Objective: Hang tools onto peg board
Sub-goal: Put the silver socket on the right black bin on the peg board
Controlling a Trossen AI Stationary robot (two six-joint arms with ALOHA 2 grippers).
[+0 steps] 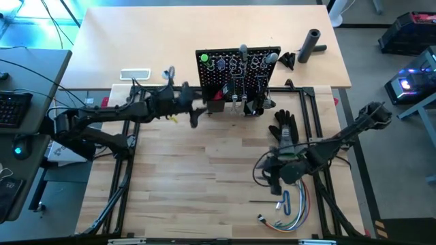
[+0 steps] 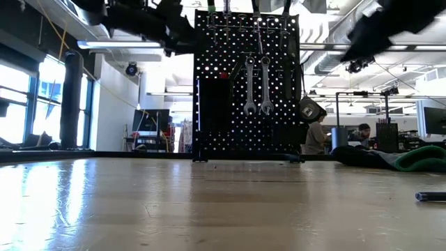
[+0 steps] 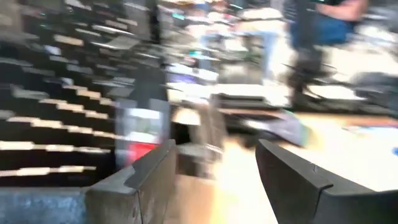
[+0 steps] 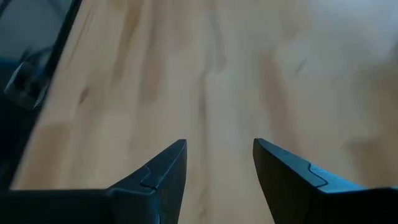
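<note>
Peg board (image 1: pixel 237 80) stands upright at the far middle of the table (image 1: pixel 204 184), between the light far section and the wooden near section. In the low view its front carries two silver wrenches (image 2: pixel 257 85) hanging side by side, with more tools along the top row that are too small to identify. From above, a green-handled tool (image 1: pixel 204 59) sits at the board's top left corner. Left gripper (image 1: pixel 197 112) is just left of the board's lower left corner, close to it; its wrist camera shows fingers (image 3: pixel 140 180) apart with nothing between them, the board's perforated face blurred at one side. Right gripper (image 1: pixel 274 178) hovers over bare wood on the near right part of the table, well away from the board; its fingers (image 4: pixel 161 171) are also apart and empty. A black glove (image 1: pixel 283 126) lies between the right gripper and the board. A bundle of coloured wires (image 1: pixel 286 211) lies near the front edge, just beside the right gripper. A black cylinder (image 1: pixel 312 45) lies on the far right of the table.
</note>
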